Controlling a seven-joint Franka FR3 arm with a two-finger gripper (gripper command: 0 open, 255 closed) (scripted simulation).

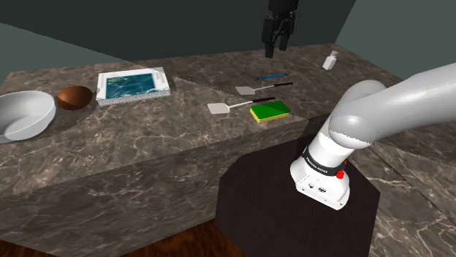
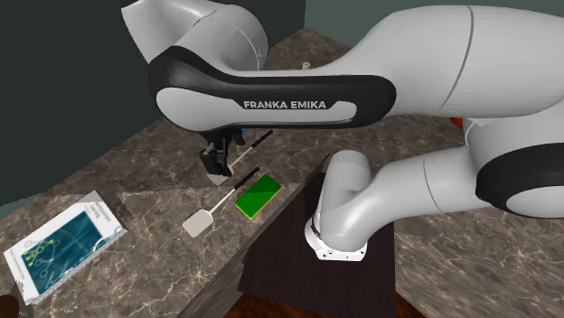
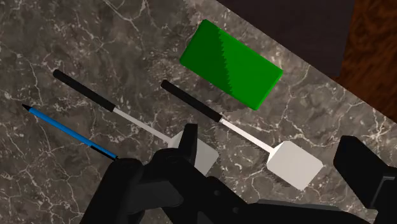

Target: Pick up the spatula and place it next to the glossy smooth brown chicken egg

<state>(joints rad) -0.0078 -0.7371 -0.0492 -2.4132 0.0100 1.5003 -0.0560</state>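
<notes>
Well, gripper [image 1: 276, 50] up high over counter [image 1: 146, 139], touching nothing. Fingers [image 3: 186, 143] spread apart, nothing held. Two spatulas lie flat on counter, down below fingers. First spatula [image 3: 294, 164] seen between two fingers, not touching them. Second spatula [image 3: 102, 101] beside it, white end half hidden behind one finger. Green sponge [image 3: 230, 63] just past first spatula's black handle. Blue pen [image 3: 67, 130] on other side of second spatula. Brown egg [image 1: 74, 97] well apart from fingers, near white bowl [image 1: 25, 115].
</notes>
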